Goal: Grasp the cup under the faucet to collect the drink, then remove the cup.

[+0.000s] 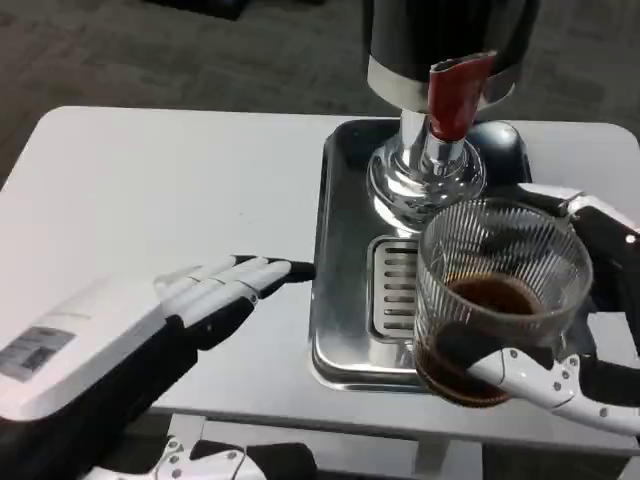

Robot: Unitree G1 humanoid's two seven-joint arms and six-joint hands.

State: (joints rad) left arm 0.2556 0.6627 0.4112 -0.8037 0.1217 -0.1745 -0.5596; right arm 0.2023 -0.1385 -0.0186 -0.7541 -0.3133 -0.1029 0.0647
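White table (150,180): right hand (575,375) grasps ribbed clear glass cup (500,300) of dark drink; left hand (215,295) released, fingers extended.

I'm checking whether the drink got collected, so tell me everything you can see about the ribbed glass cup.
The clear ribbed glass cup looks like transparent glass with fine vertical ridges and a round open rim. It holds dark brown liquid, roughly a third full. It sits slightly tilted, gripped by the right robot hand, whose white fingers wrap its lower wall. It shows in front of the silver metal drip tray, nearer the camera than the red-handled faucet.
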